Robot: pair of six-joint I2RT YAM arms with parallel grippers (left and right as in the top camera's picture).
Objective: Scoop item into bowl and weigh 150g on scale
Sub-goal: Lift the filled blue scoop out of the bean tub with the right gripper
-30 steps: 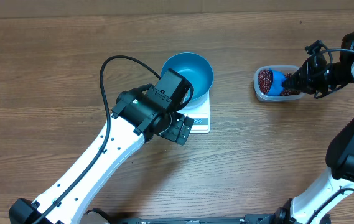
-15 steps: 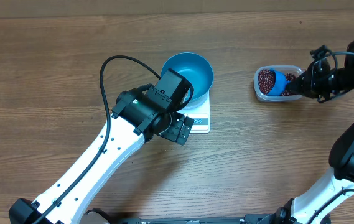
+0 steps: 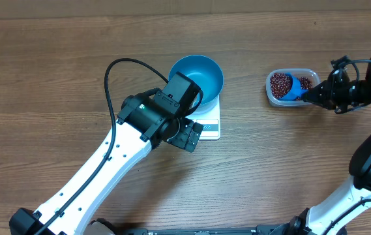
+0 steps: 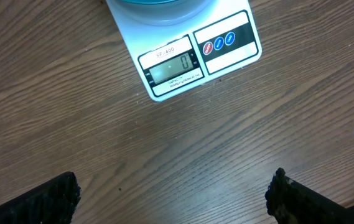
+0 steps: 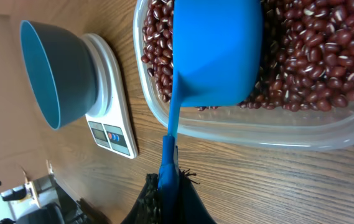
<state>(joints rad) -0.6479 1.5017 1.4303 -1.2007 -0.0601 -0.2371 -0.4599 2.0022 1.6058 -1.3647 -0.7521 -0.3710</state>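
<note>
The left gripper (image 4: 173,186) hangs over bare table (image 4: 71,124) just in front of the scale (image 4: 189,56), its fingers (image 4: 52,199) spread wide with nothing between them. The scale's display (image 4: 170,65) reads 0. The bowl (image 3: 196,77) sits upright on the scale, overhanging its far edge. Well to the right, the right gripper (image 5: 167,186) is clamped on the handle of the scoop (image 5: 217,50). The scoop's cup reaches over the near wall of the tub (image 5: 257,127) and lies among the beans (image 5: 313,56). The beans fill the tub on either side of the cup.
</note>
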